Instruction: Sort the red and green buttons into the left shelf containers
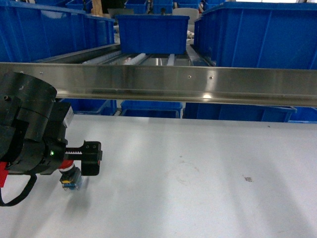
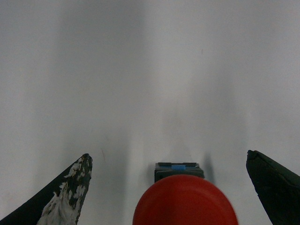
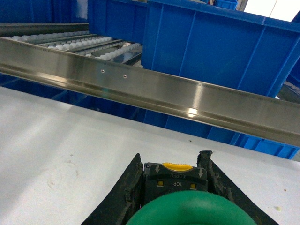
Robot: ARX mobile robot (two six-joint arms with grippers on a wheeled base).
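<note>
Far left in the head view, the left pincer [image 1: 79,166] hangs low over the white tabletop [image 1: 198,188], and right beneath it sits the red button [image 1: 71,177], its dark base just showing under the black housing. The left wrist camera confirms it: the red button [image 2: 185,199] stands between the two fingers [image 2: 70,192] with clear gaps on both sides, so this pincer is spread wide and touching nothing. Behind it, a long steel rail [image 1: 198,84] runs across the whole front of the shelf. At far left above the rail sits a big blue bin [image 1: 44,32]; its inside cannot be seen from here. In the middle, farther back on the rollers, a smaller blue bin [image 1: 151,32] faces us, contents hidden too. To the right, another large blue bin [image 1: 257,34] fills the shelf, again with nothing of its inside on show. More blue bins [image 1: 148,108] sit on the lower level under the rail. Over on the right arm's wrist camera, the right pincer [image 3: 171,187] is pinching the green button [image 3: 190,211], fingers pressed against both sides of its dark base, held above the tabletop well back from the rail.
</note>
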